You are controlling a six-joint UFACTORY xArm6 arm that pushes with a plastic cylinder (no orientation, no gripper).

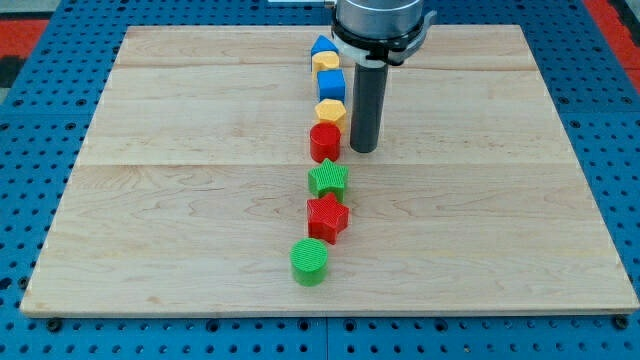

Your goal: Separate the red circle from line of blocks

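Blue pegboard frames a pale wooden tabletop point(200, 200), and a line of blocks runs down its middle from far to near: a blue block point(322, 45), a yellow block point(326, 62), a blue cube point(331, 83), a yellow hexagon point(331, 111), the red circle point(324, 142), a green star point(328, 179), a red star point(327, 216) and a green circle point(309, 261). The red circle sits in the row between the yellow hexagon on its far side and the green star on its near side, close to both. The tool is a plain dark rod with nothing to open or clench, so it grasps nothing; my tip point(363, 150) rests on the tabletop just to the right of the red circle, apparently a small gap away from it. Judging by this, the separation is not yet done: the approach looks complete, and what remains is a push leftward to slide the red circle out of the row without dragging its neighbours.
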